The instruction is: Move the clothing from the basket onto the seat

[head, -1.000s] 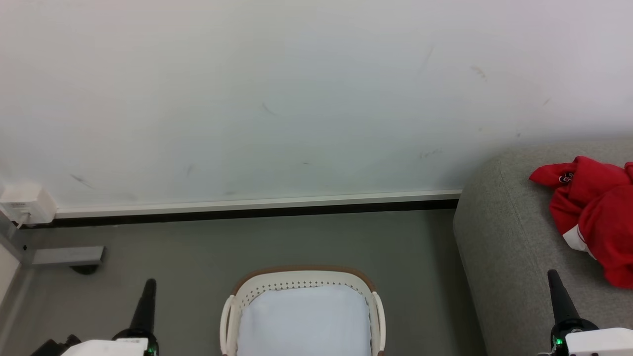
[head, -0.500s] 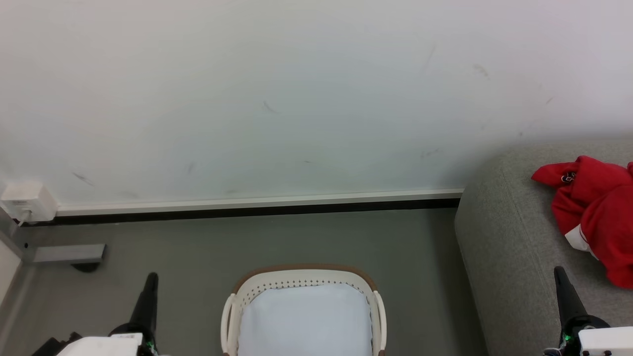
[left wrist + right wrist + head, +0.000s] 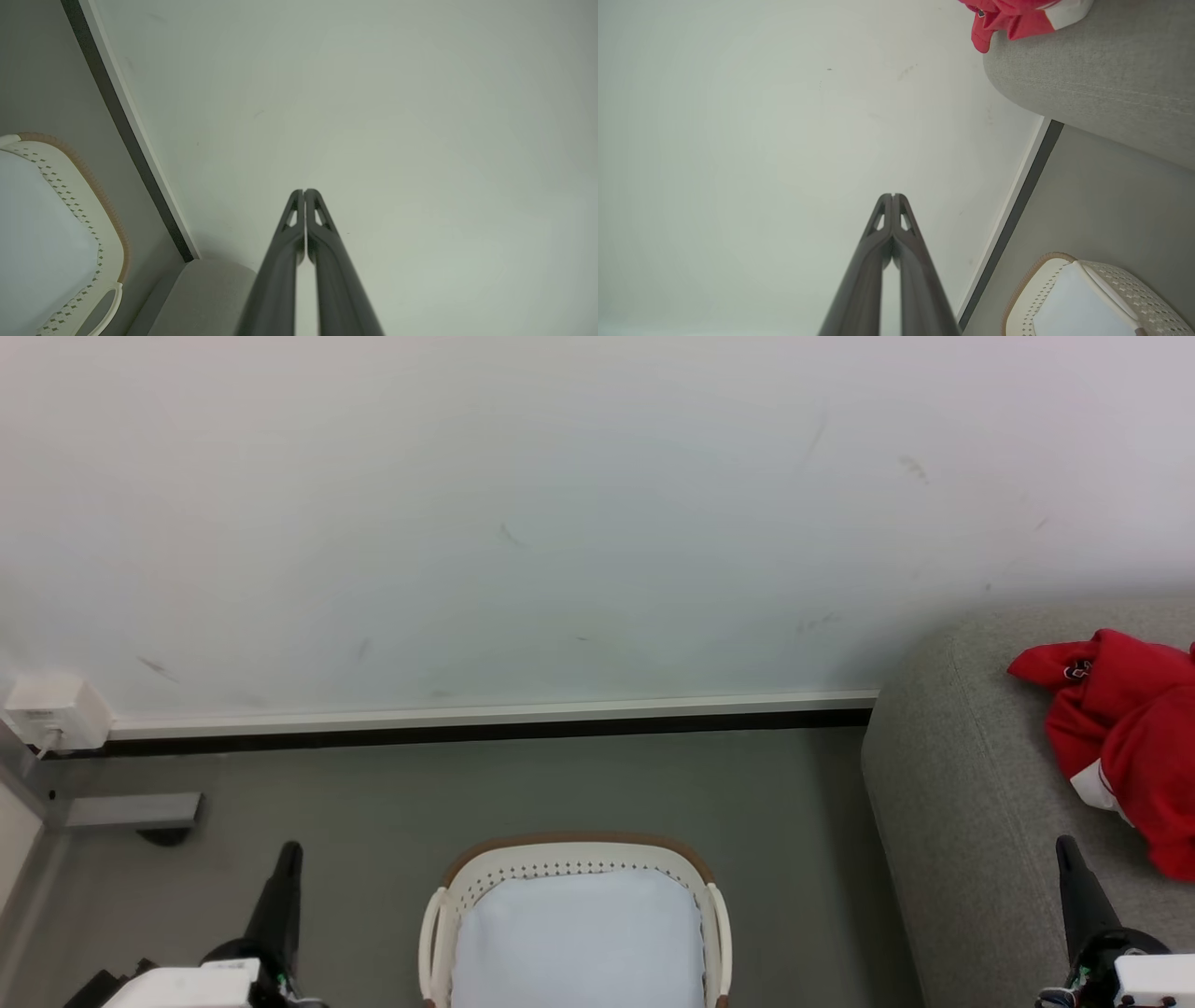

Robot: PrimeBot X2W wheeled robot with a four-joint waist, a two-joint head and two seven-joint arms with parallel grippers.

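Red clothing point(image 3: 1130, 737) lay on the seat point(image 3: 962, 803), right of the basket point(image 3: 574, 847). Flanking the basket, left tool point(image 3: 304, 192) and right tool point(image 3: 893, 196) had fingers pressed together, empty.

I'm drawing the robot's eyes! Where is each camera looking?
Head view: on the head, looking down at wall, laundry basket, sofa with red clothing; left claw, right claw at bottom corners.
Left wrist view: on left wrist, facing the wall along its shut claw.
Right wrist view: on right wrist, facing the wall along its shut claw.
Shared: all see the laundry basket and sofa.
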